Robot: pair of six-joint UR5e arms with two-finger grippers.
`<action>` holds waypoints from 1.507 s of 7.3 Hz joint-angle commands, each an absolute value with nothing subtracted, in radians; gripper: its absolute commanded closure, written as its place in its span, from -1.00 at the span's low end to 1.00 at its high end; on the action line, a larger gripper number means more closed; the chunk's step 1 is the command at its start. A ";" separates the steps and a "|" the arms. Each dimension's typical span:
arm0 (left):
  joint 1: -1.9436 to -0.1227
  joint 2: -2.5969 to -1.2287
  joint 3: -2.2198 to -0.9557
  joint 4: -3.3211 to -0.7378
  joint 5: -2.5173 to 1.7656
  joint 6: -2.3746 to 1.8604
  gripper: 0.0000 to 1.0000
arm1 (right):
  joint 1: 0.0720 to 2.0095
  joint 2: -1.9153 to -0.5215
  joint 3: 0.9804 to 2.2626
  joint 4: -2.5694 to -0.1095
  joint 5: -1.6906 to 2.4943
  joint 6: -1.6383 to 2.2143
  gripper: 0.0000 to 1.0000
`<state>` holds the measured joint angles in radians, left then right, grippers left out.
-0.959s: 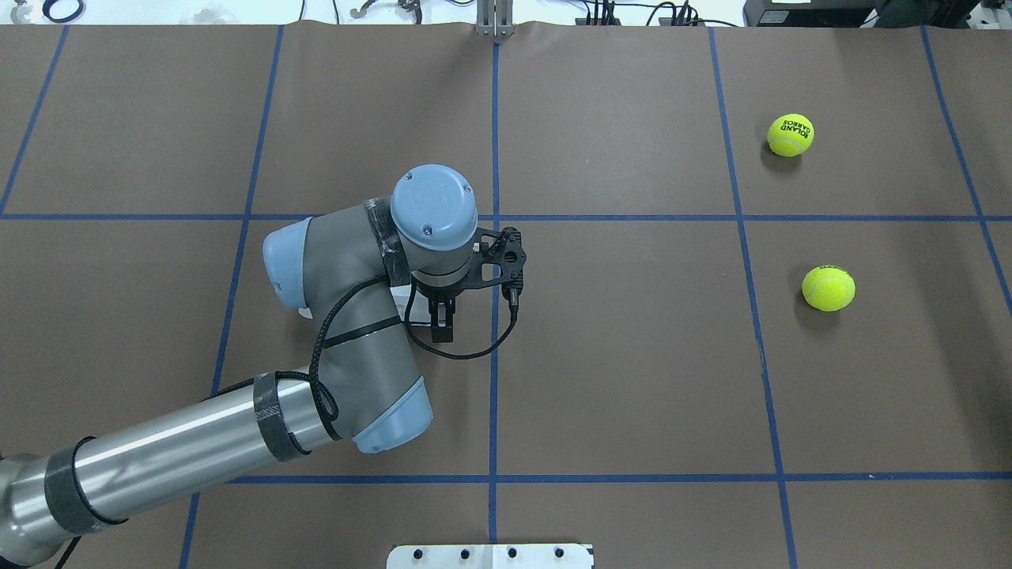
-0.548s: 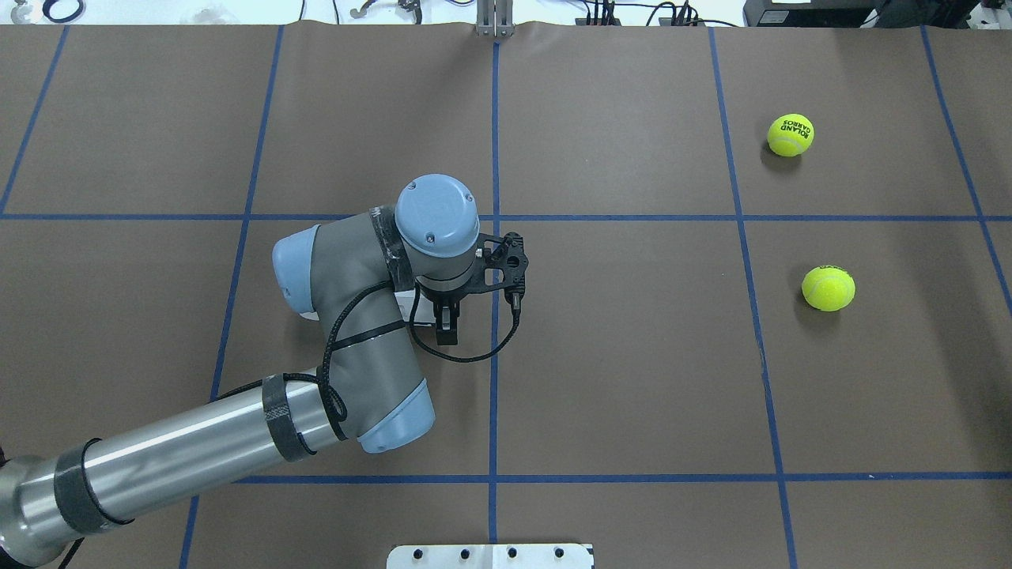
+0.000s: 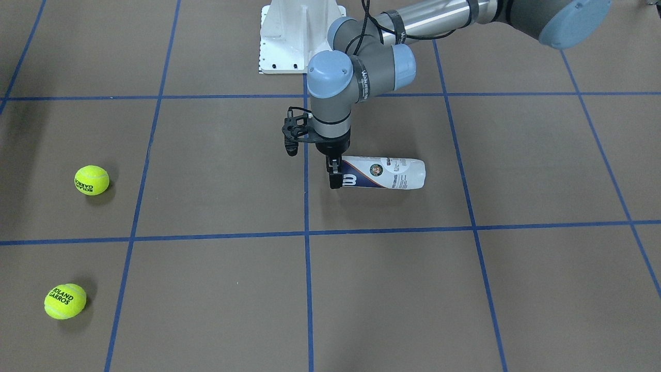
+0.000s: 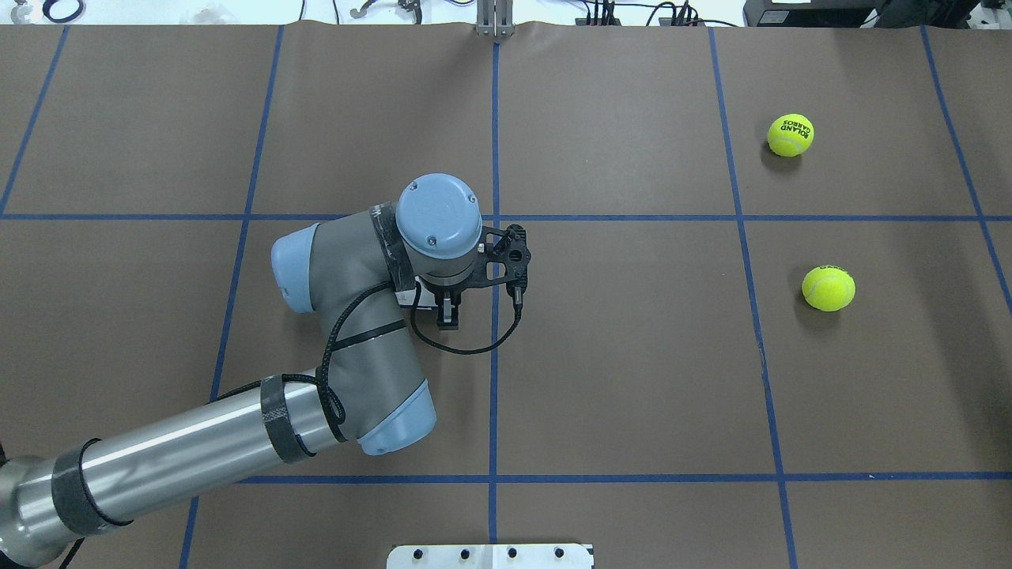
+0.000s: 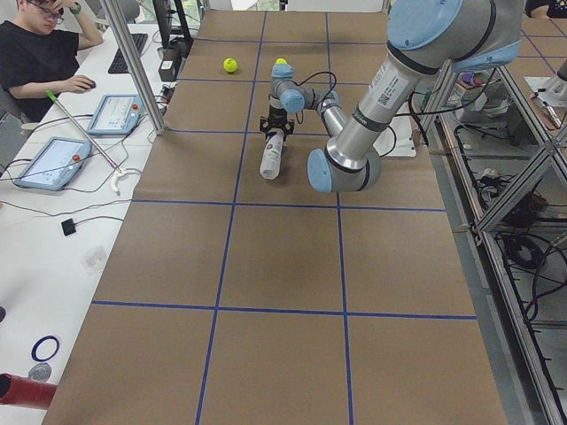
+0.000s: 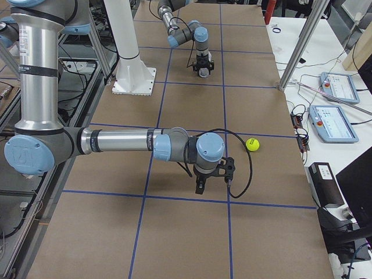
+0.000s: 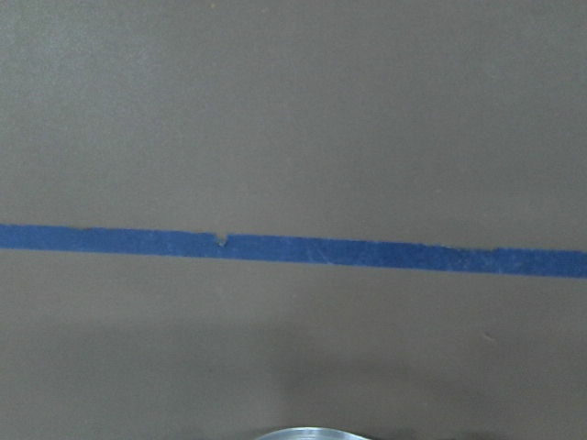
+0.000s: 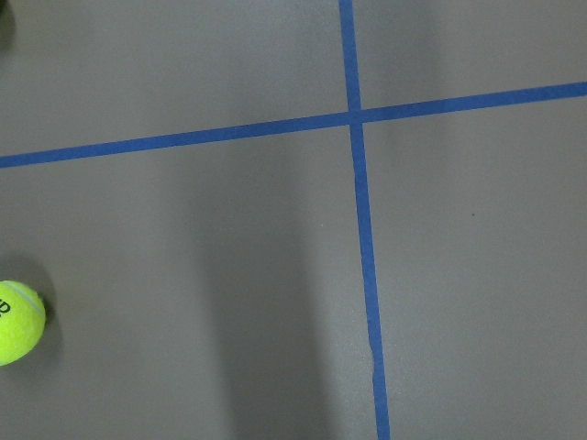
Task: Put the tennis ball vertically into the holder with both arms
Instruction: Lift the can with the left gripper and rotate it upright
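The holder [image 3: 384, 174], a clear can with a white and navy label, lies on its side near the table's middle. In the overhead view only a white sliver of it [image 4: 413, 297] shows under the left wrist. My left gripper [image 3: 334, 178] [image 4: 447, 313] points down at the can's navy end. Its fingers are still mostly open but closing, and I cannot tell whether they pinch the rim. A rim arc [image 7: 307, 434] shows in the left wrist view. Two yellow tennis balls [image 4: 790, 134] [image 4: 828, 288] lie on my right side. My right gripper [image 6: 200, 187] hovers well above the table, near one ball [image 6: 251, 144]; I cannot tell its state.
The white base bracket [image 3: 297, 36] [image 4: 490, 555] stands at the robot's edge of the table. Blue tape lines grid the brown table cover. A ball shows at the left edge of the right wrist view [image 8: 14, 321]. Aluminium posts [image 6: 299, 43] and operator tablets flank the far side.
My left wrist has shifted slightly right and settled. Its fingers have drawn in under the wrist toward the can's end. The balls have not moved.
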<state>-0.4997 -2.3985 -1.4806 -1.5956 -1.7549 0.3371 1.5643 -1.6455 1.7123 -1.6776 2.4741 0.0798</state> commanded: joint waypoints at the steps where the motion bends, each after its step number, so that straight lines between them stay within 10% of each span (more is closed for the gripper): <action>1: -0.523 -2.401 -1.647 -1.601 -1.749 0.266 0.51 | 1.565 -1.649 1.726 -1.678 2.474 0.080 -0.99; 11: -0.529 -2.303 -1.356 -3.076 -1.430 -0.546 0.44 | 1.565 -1.649 1.763 -1.678 2.474 0.084 -0.99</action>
